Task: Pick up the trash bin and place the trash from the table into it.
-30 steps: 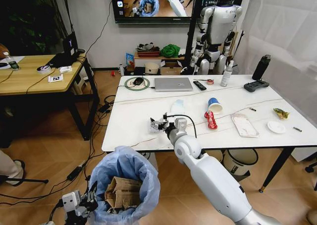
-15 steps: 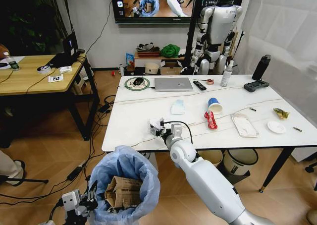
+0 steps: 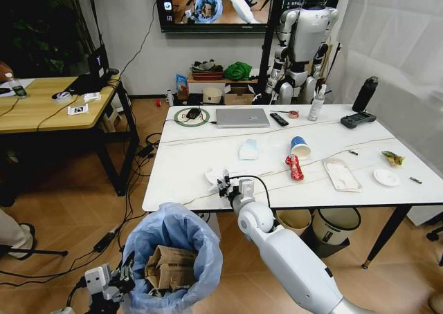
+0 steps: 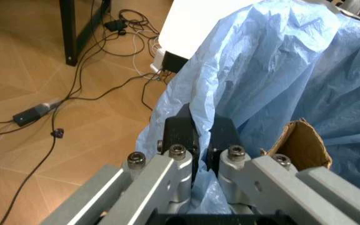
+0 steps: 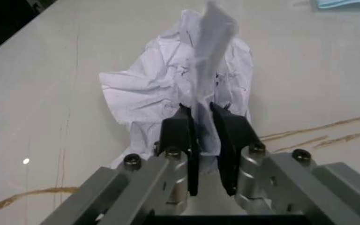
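Pinching the crumpled paper [image 5: 180, 84], the right claw [image 3: 223, 185] has come down onto it over the last sec by the near edge of the desk [image 3: 194, 155]. Claw is still closing on a fold of the sheet, w/ the rest bunched ahead of the fingers. Means the paper is likely next into the bin; a drop looks close but isn't done yet.

Bin sits low at the front, held up by the left claw [image 4: 198, 140], which is closed on the blue bag at its rim; a crushed cardboard box [image 3: 168, 267] already lies inside.

Left on the desk: a pale-blue packet [image 3: 248, 149], a paper cup [image 3: 300, 147] on its side, a red wrapper [image 3: 294, 167], a flat white packet [image 3: 341, 173], a small plate [image 3: 386, 178]. Also a laptop [image 3: 241, 117], remote [image 3: 278, 119], controller [image 3: 358, 120], bottle [image 3: 365, 93].

Room: wood floor w/ cables, wooden side table [image 3: 48, 103], wall screen [image 3: 211, 6], another robot [image 3: 301, 51] behind.
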